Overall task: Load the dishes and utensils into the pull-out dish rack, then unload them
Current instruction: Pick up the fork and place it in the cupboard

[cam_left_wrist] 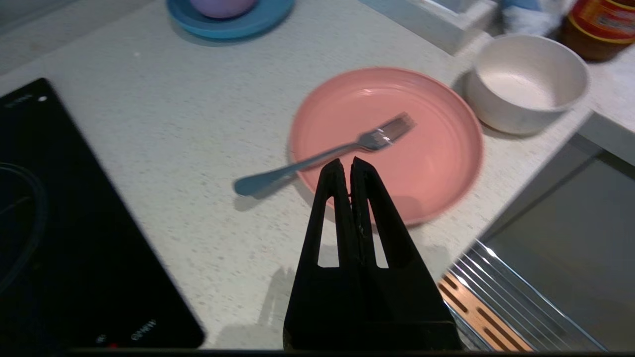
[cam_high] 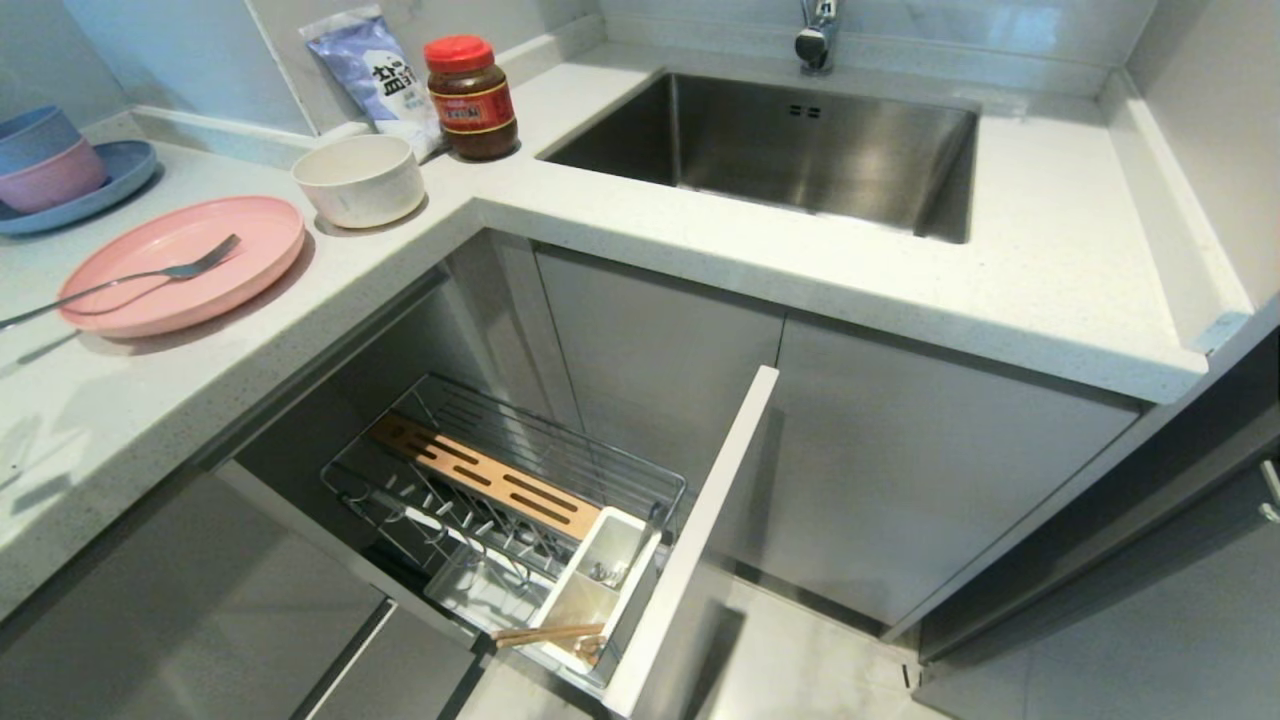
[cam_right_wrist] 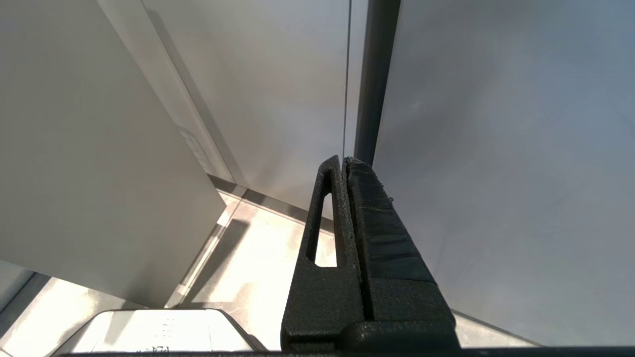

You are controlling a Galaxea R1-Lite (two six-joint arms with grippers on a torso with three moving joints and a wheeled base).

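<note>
- Nearest you, the pull-out dish rack [cam_high: 520, 500] stands open below the counter [cam_high: 700, 230], with one wooden strip [cam_high: 480, 475] along it and one white caddy [cam_high: 595, 580] against the grey front panel [cam_high: 700, 540].
- You have one pair of chopsticks [cam_high: 548, 634] lying across the near end of the caddy; something metallic shows in its far compartment, too small to tell.
- Your left gripper [cam_left_wrist: 347, 166] hangs empty above the counter, fingers pressed together, its tips over the near rim of the plate.
- Your right gripper [cam_right_wrist: 343, 161] is clenched on nothing, low beside the cabinet doors [cam_right_wrist: 471, 148].
- On the counter you have one pink plate [cam_high: 180, 265] with one fork [cam_high: 150, 275] across it, tines on the plate and handle sticking out past the rim.
- Just beyond the plate sits one cream bowl [cam_high: 358, 180], upright and empty.
- Farther back are one blue plate [cam_high: 100, 195] carrying two stacked bowls [cam_high: 40, 155], one jar [cam_high: 470, 97], one bag [cam_high: 375, 75] and one sink [cam_high: 780, 150].
</note>
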